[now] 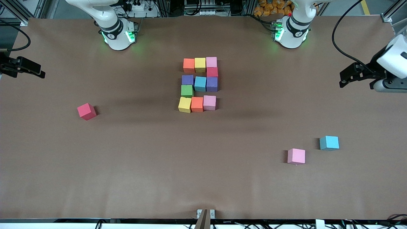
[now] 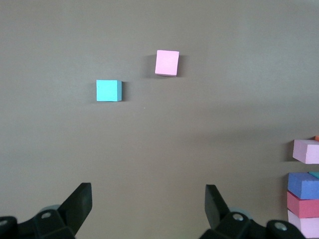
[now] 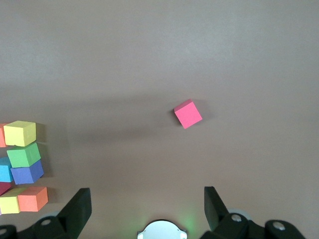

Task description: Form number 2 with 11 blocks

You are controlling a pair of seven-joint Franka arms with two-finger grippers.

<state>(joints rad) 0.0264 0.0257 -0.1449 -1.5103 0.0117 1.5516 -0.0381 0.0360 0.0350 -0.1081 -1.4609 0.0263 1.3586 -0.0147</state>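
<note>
A brown table (image 1: 133,165) carried the number 2 (image 1: 199,84) midway between both raised pincers; the left pincer (image 2: 148,204) hung spread above bare table near loose pink (image 2: 167,62) and blue (image 2: 108,90) blocks, the right pincer (image 3: 147,206) spread near a crimson block (image 3: 188,113)

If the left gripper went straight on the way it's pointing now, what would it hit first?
Most likely bare table. The left gripper is open and points down at the brown surface with nothing between its fingers. The light blue block and the loose pink block lie off that line, though depth is hard to judge.
</note>
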